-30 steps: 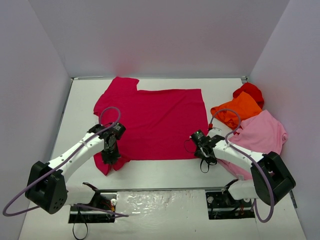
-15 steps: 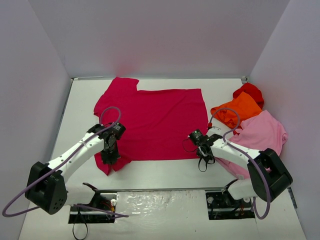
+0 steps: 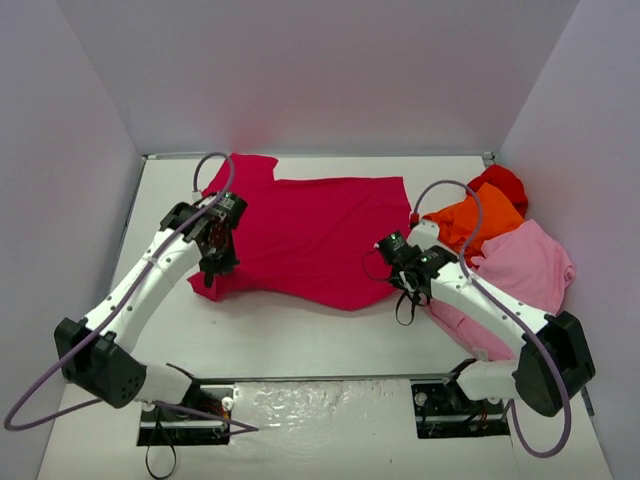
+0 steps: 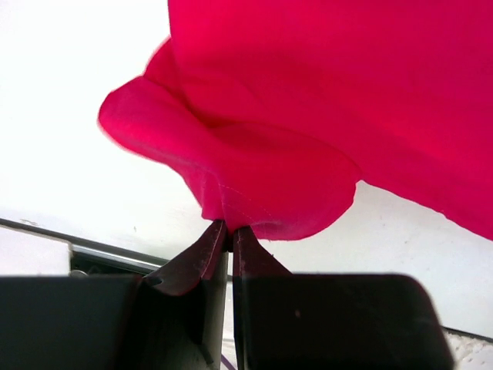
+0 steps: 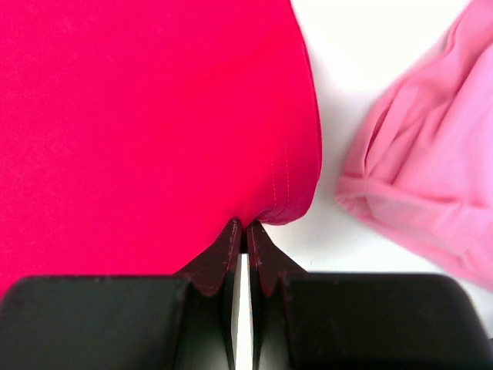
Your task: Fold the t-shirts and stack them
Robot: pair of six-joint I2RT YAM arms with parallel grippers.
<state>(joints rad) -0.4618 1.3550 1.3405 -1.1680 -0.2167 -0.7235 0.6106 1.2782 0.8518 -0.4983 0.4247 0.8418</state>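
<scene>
A crimson-magenta t-shirt [image 3: 310,230] lies spread across the middle of the table, its near edge lifted and drawn back. My left gripper [image 3: 212,262] is shut on the shirt's near left sleeve [image 4: 231,177], which bunches above its fingertips. On the right, my right gripper [image 3: 403,268] is shut on the near right hem corner [image 5: 296,204] of the same shirt. A light pink t-shirt [image 3: 525,270] lies crumpled at the right, also visible in the right wrist view [image 5: 431,177]. An orange t-shirt [image 3: 475,220] and a bright red t-shirt [image 3: 500,182] lie behind it.
White walls enclose the table on the left, back and right. The arm bases [image 3: 190,395] and cables sit at the near edge. A bare white strip of table [image 3: 300,335] runs between the crimson shirt and the bases.
The right gripper closed on the hem corner. Both grippers then rose and moved away from the bases, the left one much farther, dragging the shirt's near edge back over the shirt.
</scene>
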